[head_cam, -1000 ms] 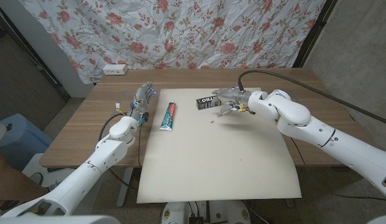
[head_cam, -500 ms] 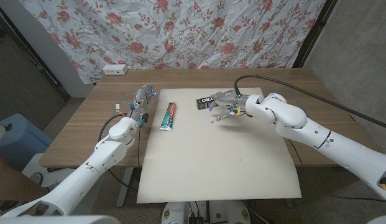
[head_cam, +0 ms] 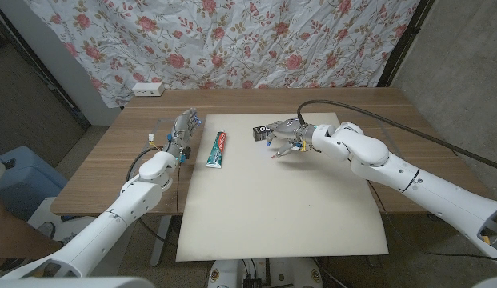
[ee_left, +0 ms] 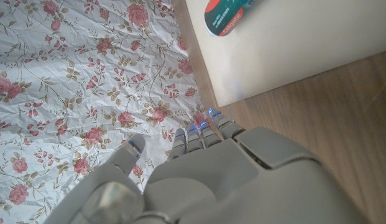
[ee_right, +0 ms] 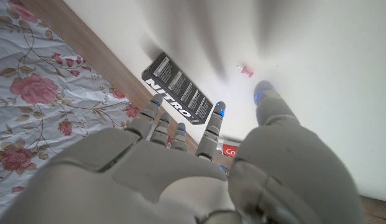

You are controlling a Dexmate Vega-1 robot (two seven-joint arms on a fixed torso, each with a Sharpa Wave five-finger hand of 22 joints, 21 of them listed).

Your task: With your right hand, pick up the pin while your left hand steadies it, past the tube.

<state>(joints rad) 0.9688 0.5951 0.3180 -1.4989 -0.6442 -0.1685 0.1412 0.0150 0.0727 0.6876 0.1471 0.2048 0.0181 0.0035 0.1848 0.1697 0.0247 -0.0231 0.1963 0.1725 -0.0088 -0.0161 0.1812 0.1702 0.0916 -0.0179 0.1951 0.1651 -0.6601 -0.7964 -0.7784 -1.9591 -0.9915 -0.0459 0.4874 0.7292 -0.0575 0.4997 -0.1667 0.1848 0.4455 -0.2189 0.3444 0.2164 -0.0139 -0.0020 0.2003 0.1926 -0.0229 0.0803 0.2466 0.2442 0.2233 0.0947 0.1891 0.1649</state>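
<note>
Pin (ee_right: 245, 70), small and pink, lies on the cream mat (head_cam: 272, 200) just beside the right hand (head_cam: 286, 138), on the side away from the black box (head_cam: 266, 129) and well apart from the tube (head_cam: 218, 149). That hand hovers over it with fingers spread and nothing in them; in the right wrist view the thumb tip (ee_right: 265, 93) sits close to the pin without touching. To do this step well, I would lower the hand slowly, bring thumb and one fingertip to either side of the pin's head, and close gently, since so light a thing will likely skate across the smooth mat if nudged. The left hand (head_cam: 182, 128) waits on the far side of the tube from the pin, on the bare wood surface (head_cam: 112, 164), fingers extended and holding nothing; it seems too distant to steady anything yet. No open containers are present; the black box is closed, its contents unknown.
</note>
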